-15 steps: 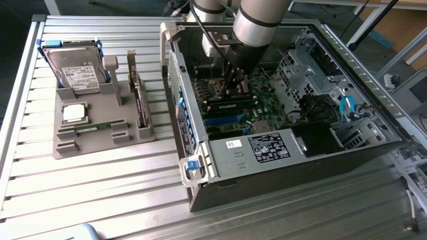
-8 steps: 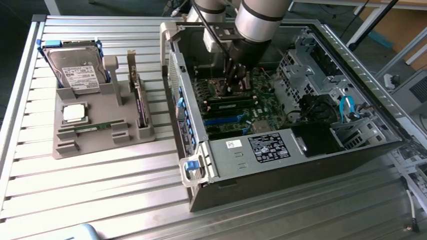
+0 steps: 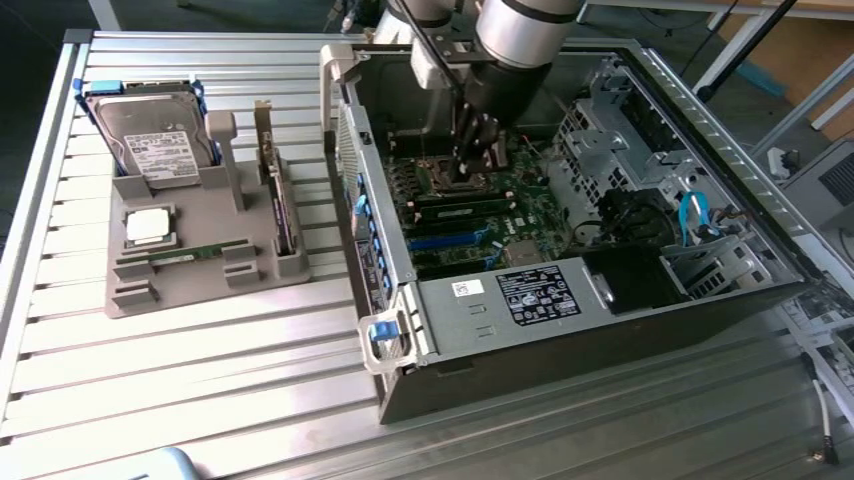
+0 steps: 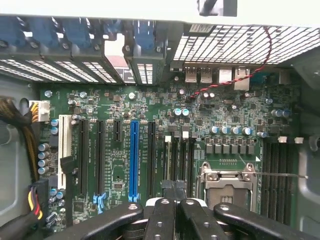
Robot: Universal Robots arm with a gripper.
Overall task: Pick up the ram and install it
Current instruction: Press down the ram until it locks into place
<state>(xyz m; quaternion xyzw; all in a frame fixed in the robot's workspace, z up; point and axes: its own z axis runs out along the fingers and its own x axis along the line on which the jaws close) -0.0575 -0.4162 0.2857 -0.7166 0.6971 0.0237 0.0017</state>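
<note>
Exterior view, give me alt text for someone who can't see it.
A grey robot arm's gripper, jaws shut, reaches into an open black computer case above its green motherboard. On the exterior view's left, a grey parts holder carries a silver hard drive and a thin green ram stick.

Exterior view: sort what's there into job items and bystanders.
Job:
- ram lying in the gray tray
- gripper, shut, inside the computer case
- motherboard

Bystanders:
- hard drive
- processor chip
- expansion card
</note>
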